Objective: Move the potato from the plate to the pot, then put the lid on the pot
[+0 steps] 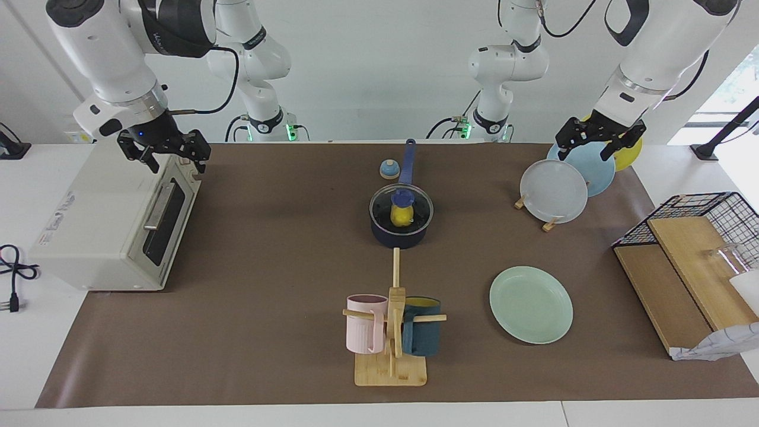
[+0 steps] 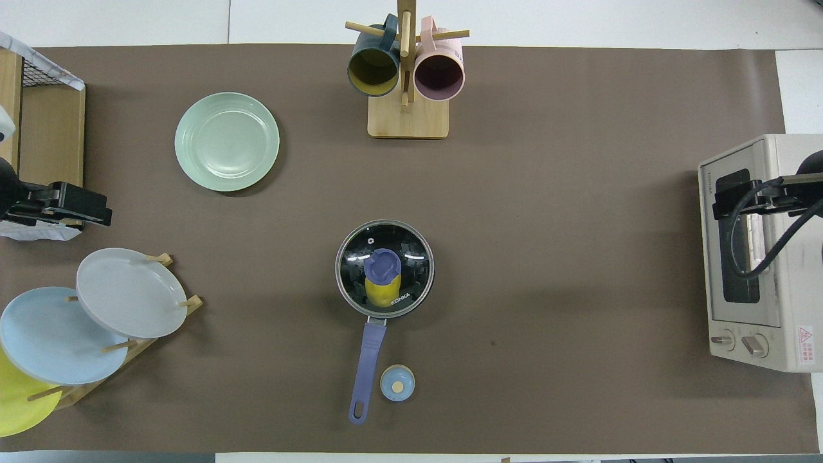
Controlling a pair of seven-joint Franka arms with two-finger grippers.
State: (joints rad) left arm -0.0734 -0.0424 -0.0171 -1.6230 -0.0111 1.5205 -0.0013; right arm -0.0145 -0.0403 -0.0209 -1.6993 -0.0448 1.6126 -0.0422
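The dark navy pot [image 1: 401, 235] stands mid-table, its long blue handle [image 2: 368, 360] pointing toward the robots. The clear glass lid [image 1: 416, 203] with a blue knob sits on the pot and covers it. The yellow potato [image 1: 401, 217] lies inside the pot and shows through the glass, also in the overhead view [image 2: 382, 293]. The mint-green plate [image 1: 531, 303] lies bare, farther from the robots, toward the left arm's end. My left gripper [image 1: 584, 151] is open, raised near the plate rack. My right gripper [image 1: 177, 161] is open, raised over the toaster oven.
A small blue-and-tan bell [image 1: 389, 169] sits beside the pot's handle. A wooden mug rack [image 1: 391, 362] holds a pink and a teal mug. A toaster oven [image 1: 112, 219] stands at the right arm's end. A plate rack [image 1: 553, 191] and a wire basket [image 1: 705, 207] stand at the left arm's end.
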